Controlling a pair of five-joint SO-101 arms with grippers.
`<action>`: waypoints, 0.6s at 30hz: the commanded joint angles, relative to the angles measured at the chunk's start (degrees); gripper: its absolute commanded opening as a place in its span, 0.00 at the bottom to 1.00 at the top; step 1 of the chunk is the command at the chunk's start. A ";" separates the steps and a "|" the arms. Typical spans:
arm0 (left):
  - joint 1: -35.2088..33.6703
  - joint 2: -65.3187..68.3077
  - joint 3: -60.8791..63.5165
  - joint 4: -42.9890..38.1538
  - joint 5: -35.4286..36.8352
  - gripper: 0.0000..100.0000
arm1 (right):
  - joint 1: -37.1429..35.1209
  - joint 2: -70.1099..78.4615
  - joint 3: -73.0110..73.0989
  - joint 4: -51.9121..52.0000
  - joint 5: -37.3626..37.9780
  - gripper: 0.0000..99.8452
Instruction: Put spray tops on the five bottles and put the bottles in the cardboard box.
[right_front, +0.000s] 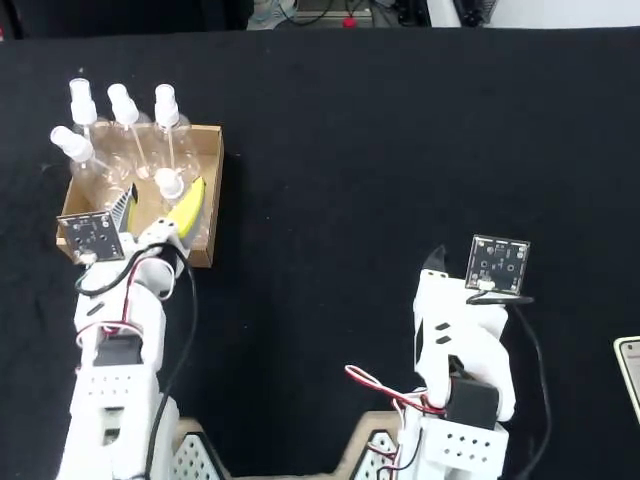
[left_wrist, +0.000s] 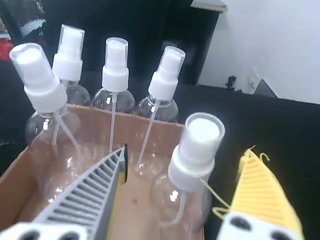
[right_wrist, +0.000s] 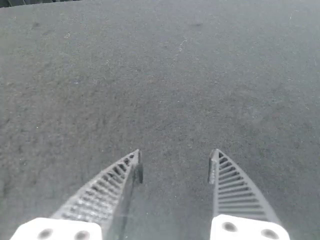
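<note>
Five clear plastic bottles (right_front: 135, 150), each wearing a white spray top (left_wrist: 116, 65), stand in the cardboard box (right_front: 214, 160) at the upper left of the high view. Three stand along the back, one at the left, and a front bottle (left_wrist: 192, 165) nearest the arm. The left gripper (right_front: 155, 208) is spread wide either side of that front bottle, clasping nothing. The right gripper (right_wrist: 175, 157) gapes empty over the black table (right_front: 380, 150) at lower right
</note>
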 joint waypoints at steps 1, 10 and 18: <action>0.13 -16.79 -0.40 19.25 -0.53 0.34 | 0.88 -4.79 -0.22 -1.32 -0.53 0.21; -0.13 -36.40 2.15 48.62 -0.26 0.25 | 0.53 -4.79 -0.75 0.00 -0.62 0.10; -13.05 -38.15 1.36 63.47 -0.18 0.08 | -2.90 -4.79 0.31 3.87 0.00 0.03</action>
